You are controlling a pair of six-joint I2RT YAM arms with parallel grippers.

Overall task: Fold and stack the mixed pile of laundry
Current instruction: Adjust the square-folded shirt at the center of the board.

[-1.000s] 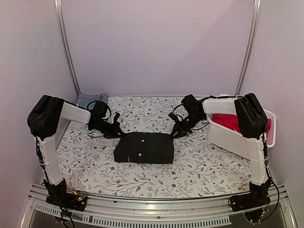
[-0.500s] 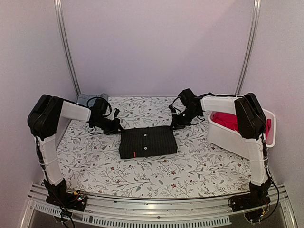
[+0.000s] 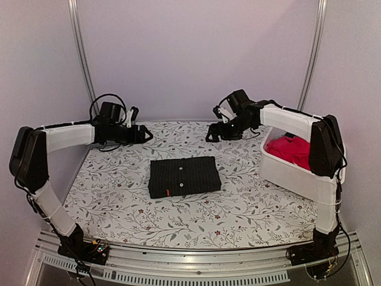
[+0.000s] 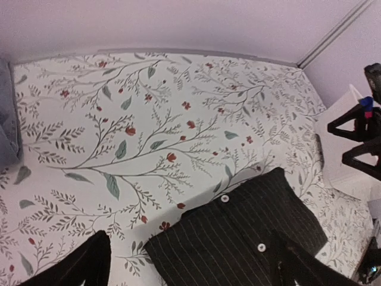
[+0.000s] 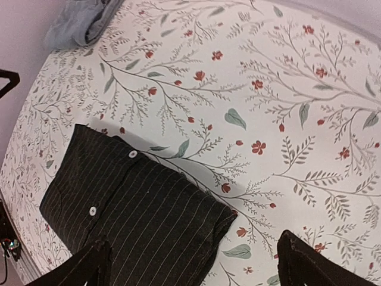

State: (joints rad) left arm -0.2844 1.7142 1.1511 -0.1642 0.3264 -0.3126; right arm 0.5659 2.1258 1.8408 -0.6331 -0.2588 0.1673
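Observation:
A black pinstriped button shirt (image 3: pixel 184 177) lies folded in a flat rectangle at the middle of the floral table cover (image 3: pixel 119 196). My left gripper (image 3: pixel 144 134) hovers open behind its left side, and in the left wrist view the shirt (image 4: pixel 238 238) shows between the spread fingers (image 4: pixel 86 265). My right gripper (image 3: pixel 209 136) hovers open behind the shirt's right side, nothing in it. The right wrist view looks down on the shirt (image 5: pixel 131 208) and a light blue denim piece (image 5: pixel 83 21) in the far left corner. Bright red-pink cloth (image 3: pixel 292 149) fills the bin.
A white plastic bin (image 3: pixel 286 176) stands tilted at the right edge of the table, under the right arm. The denim piece (image 4: pixel 7 119) lies at the back left corner by the wall. Metal rails run up both back corners.
Both grippers have let go of the shirt, opened, and lifted back toward the rear wall. The shirt was slid a little away from the front edge and now lies still.

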